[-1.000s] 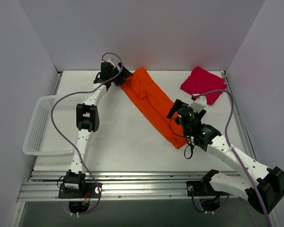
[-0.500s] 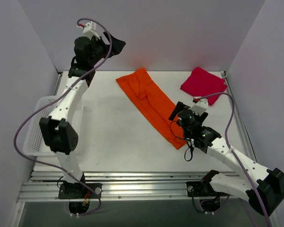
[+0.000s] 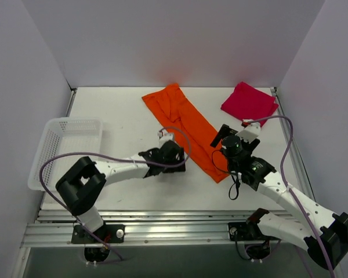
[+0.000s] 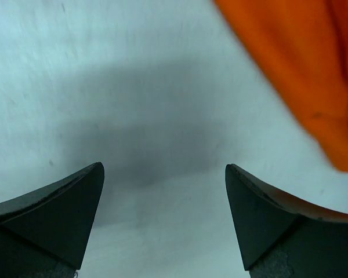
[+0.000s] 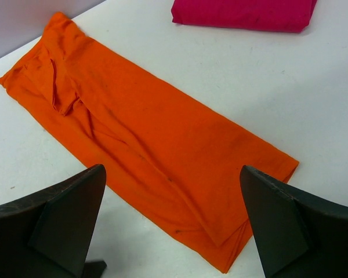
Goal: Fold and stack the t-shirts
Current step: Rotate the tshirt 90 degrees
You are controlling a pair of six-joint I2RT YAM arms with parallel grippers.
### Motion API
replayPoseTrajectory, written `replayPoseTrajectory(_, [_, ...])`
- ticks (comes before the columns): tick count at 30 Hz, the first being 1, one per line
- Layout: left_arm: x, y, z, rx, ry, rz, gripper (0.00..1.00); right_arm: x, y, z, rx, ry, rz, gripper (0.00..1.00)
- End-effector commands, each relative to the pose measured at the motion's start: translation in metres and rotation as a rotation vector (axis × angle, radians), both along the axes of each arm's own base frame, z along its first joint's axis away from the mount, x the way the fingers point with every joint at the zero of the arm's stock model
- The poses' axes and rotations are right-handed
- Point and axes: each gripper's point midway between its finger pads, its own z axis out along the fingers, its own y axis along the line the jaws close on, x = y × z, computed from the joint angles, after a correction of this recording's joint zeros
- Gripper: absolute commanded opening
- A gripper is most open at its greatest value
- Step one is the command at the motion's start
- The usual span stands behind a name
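Tabletop [image 3: 122, 110] bears orange t-shirt [image 3: 188, 132], a strip running far-left to near-right.

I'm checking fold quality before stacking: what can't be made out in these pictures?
Red shirt: right wrist view, cut off by the top edge.
Orange shirt: left wrist view, blurred, cut off by top and right edges.
Layers beneath both shirts: every view, covered by the top cloth.
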Motion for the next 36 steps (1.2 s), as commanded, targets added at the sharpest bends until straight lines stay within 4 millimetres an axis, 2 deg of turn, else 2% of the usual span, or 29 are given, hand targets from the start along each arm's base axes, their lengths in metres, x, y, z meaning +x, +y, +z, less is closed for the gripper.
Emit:
replayPoseTrajectory(1, [-0.018, -0.016, 0.056, -0.118, -0.087, 0.046, 0.94, -0.003, -0.010, 0.004, -0.012, -0.016, -0.045, 0.95])
replayPoseTrajectory(3, [-0.037, -0.019, 0.044, -0.110, -0.048, 0.010, 0.94, -0.004, -0.010, 0.004, -0.009, -0.019, -0.046, 0.95])
replayPoseTrajectory(6, [-0.051, -0.029, 0.037, -0.121, -0.031, -0.021, 0.94, -0.004, -0.011, 0.005, -0.001, -0.025, -0.047, 0.96])
replayPoseTrajectory(7, [-0.053, -0.032, 0.028, -0.115, -0.013, -0.025, 0.94, -0.004, -0.011, 0.004, -0.003, -0.024, -0.049, 0.96])
replayPoseTrajectory(12, [-0.052, -0.061, 0.007, -0.174, 0.029, -0.061, 0.94, -0.003, -0.013, 0.003, -0.019, -0.014, -0.057, 0.96])
replayPoseTrajectory(16, [-0.047, -0.081, -0.021, -0.161, 0.073, -0.070, 0.94, -0.004, -0.017, 0.004, -0.028, -0.018, -0.072, 0.96])
replayPoseTrajectory(17, [-0.044, -0.091, -0.018, -0.197, 0.063, -0.078, 0.94, -0.004, -0.017, 0.004, -0.028, -0.018, -0.074, 0.96])
replayPoseTrajectory(18, [-0.042, -0.093, -0.030, -0.184, 0.074, -0.078, 0.94, -0.004, -0.017, 0.004, -0.027, -0.019, -0.074, 0.96])
replayPoseTrajectory(20, [-0.036, -0.103, -0.030, -0.204, 0.067, -0.074, 0.94, -0.003, -0.018, 0.003, -0.029, -0.017, -0.074, 0.96])
replayPoseTrajectory(21, [-0.035, -0.105, -0.040, -0.195, 0.078, -0.074, 0.95, -0.003, -0.017, 0.003, -0.028, -0.015, -0.074, 0.96])
replayPoseTrajectory(23, [-0.027, -0.114, -0.038, -0.218, 0.073, -0.072, 0.95, -0.002, -0.017, 0.001, -0.031, -0.011, -0.074, 0.96])
replayPoseTrajectory(24, [-0.028, -0.117, -0.046, -0.217, 0.092, -0.083, 0.95, -0.001, -0.017, 0.000, -0.033, -0.007, -0.074, 0.96])
replayPoseTrajectory(25, [-0.026, -0.120, -0.045, -0.225, 0.094, -0.085, 0.95, -0.001, -0.016, -0.001, -0.036, -0.004, -0.072, 0.96])
replayPoseTrajectory(29, [-0.021, -0.128, -0.050, -0.227, 0.105, -0.102, 1.00, 0.000, -0.018, -0.003, -0.045, 0.004, -0.077, 0.97])
replayPoseTrajectory(31, [-0.021, -0.130, -0.056, -0.223, 0.116, -0.113, 0.86, 0.001, -0.019, -0.003, -0.044, 0.004, -0.081, 0.97])
replayPoseTrajectory(32, [-0.020, -0.128, -0.062, -0.218, 0.127, -0.110, 0.75, 0.001, -0.020, -0.004, -0.046, 0.006, -0.083, 0.97])
replayPoseTrajectory(35, [-0.021, -0.128, -0.073, -0.225, 0.153, -0.120, 0.61, 0.001, -0.021, -0.003, -0.042, 0.004, -0.085, 0.97])
replayPoseTrajectory(36, [-0.020, -0.126, -0.077, -0.226, 0.161, -0.116, 0.50, 0.002, -0.022, -0.003, -0.043, 0.005, -0.088, 0.97])
